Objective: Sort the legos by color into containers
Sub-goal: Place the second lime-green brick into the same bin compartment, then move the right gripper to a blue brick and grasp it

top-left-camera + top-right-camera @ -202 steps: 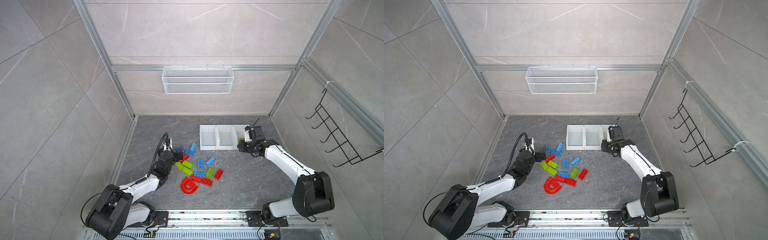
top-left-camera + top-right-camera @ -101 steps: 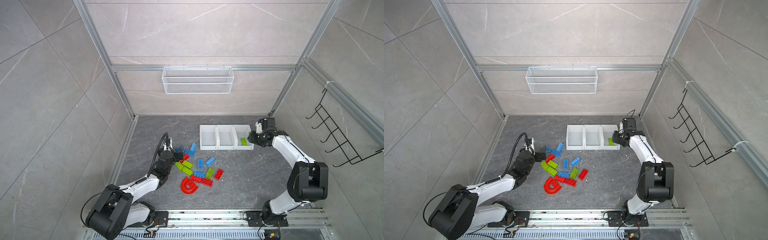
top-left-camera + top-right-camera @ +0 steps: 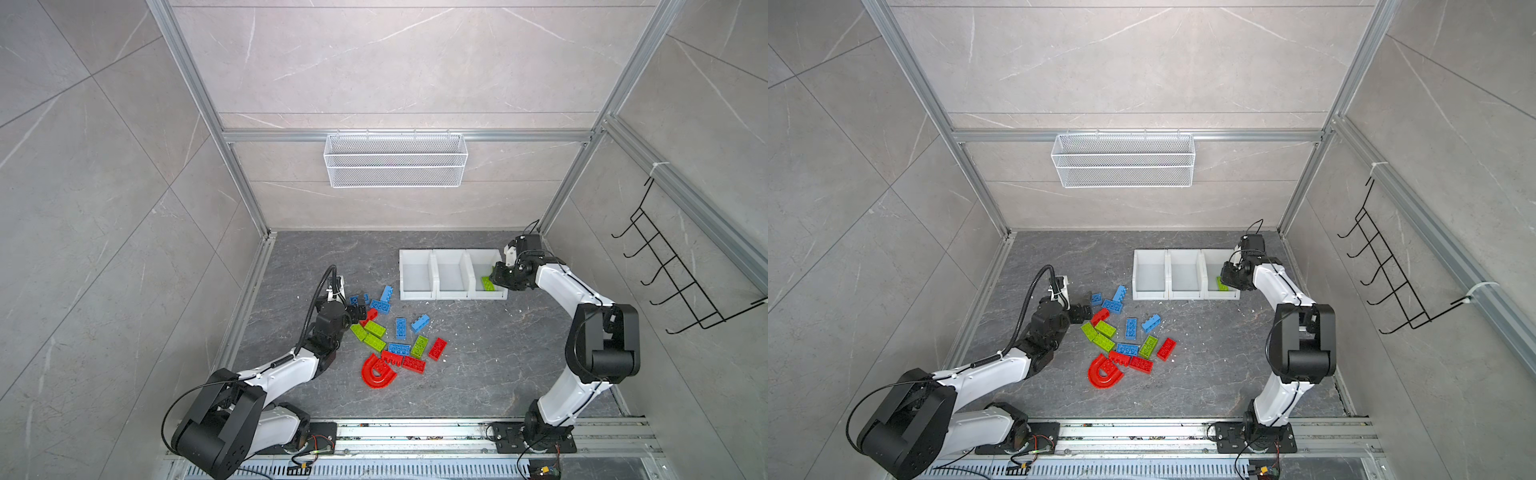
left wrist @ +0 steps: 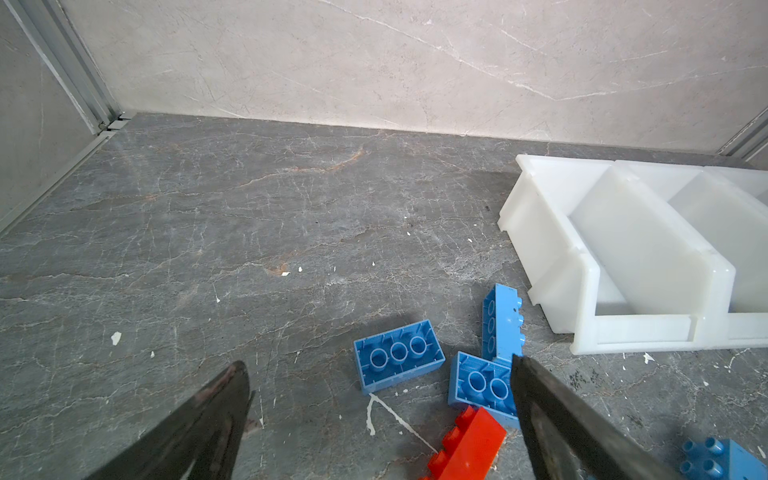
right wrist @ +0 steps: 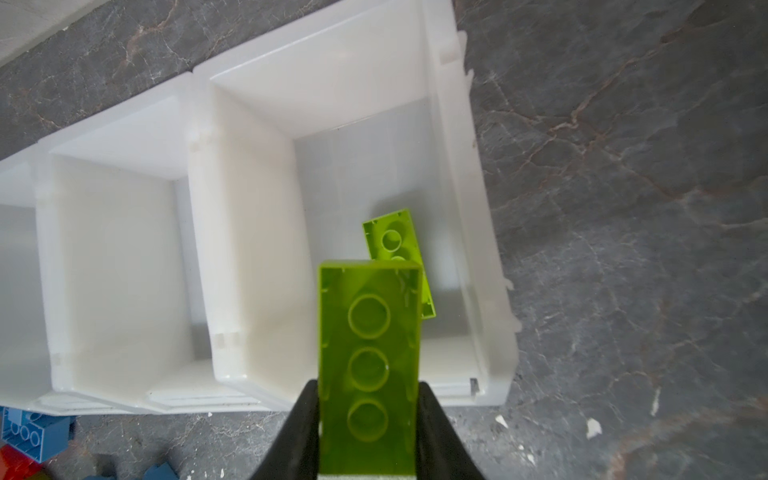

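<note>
My right gripper [image 5: 369, 392] is shut on a lime green brick [image 5: 369, 332], held underside up over the front of the rightmost of the three white containers [image 3: 451, 296]. A second green brick [image 5: 390, 237] lies inside that bin. In both top views that gripper [image 3: 498, 277] [image 3: 1227, 276] hangs at the bin's right side. Loose red, blue and green legos [image 3: 399, 332] and a red arch [image 3: 378, 374] lie on the grey floor. My left gripper [image 4: 377, 361] [image 3: 359, 311] stands open at the pile's left edge, above blue bricks [image 4: 399, 355] and a red brick [image 4: 469, 449].
A white wire basket [image 3: 395, 160] hangs on the back wall and a black hook rack [image 3: 673, 282] on the right wall. Aluminium frame rails run along the floor edges. Small white chips dot the floor near the containers.
My right arm's elbow has swung slightly inward to the left while its gripper stayed at the rightmost container, still holding the green brick. The left arm has not moved.
</note>
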Motion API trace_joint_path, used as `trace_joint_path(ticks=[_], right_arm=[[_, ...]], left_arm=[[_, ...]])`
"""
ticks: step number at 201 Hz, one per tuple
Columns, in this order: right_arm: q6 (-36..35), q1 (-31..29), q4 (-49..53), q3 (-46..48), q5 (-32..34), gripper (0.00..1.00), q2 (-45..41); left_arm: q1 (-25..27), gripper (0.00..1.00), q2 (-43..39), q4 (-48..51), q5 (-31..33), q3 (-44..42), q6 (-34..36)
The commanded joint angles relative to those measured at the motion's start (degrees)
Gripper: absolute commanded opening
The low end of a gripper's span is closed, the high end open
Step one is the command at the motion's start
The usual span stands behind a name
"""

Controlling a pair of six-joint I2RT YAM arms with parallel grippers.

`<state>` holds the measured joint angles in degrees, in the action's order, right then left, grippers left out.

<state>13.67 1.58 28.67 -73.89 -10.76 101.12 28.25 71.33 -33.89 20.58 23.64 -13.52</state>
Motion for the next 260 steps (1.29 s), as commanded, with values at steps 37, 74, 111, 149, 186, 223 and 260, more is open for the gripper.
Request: trace_joint_path(ticks=[37,74,111,149,186,223,260], right_arm=[[-1.01,-0.97,-0.63,-3.83,-0.66,0.35,4.84],[-1.04,-0.91,0.21,-4.24,0.91,0.6,4.02],[0.66,-0.94,-0.62,0.01,1.05,0.64,-4.29],[3.61,-7.34,-1.81,9.25,3.27,0.67,-18.63],[8.28,-21.44,-1.44,15.66,8.4,0.69,-25.97],[9.89,-36.64,-1.99,18.28,15.15,0.73,-24.11],[11.81,-43.45,-4.82,15.74,17.54,0.76,-14.71]], left_arm=[[-0.16,1.0,-1.99,-1.96,-0.16,-0.13,-0.16],[-0.21,1.0,-1.28,-1.85,-1.96,0.38,0.34],[-0.13,1.0,-2.32,-1.97,-1.36,-0.08,0.11],[-0.16,1.0,-1.95,-2.59,-1.48,-0.46,-0.74],[-0.2,1.0,-2.42,-2.41,-1.51,-0.63,-1.25],[-0.17,1.0,-1.82,-2.53,0.73,-0.69,-0.64],[-0.13,1.0,-2.72,-2.63,0.52,-1.1,-0.17]])
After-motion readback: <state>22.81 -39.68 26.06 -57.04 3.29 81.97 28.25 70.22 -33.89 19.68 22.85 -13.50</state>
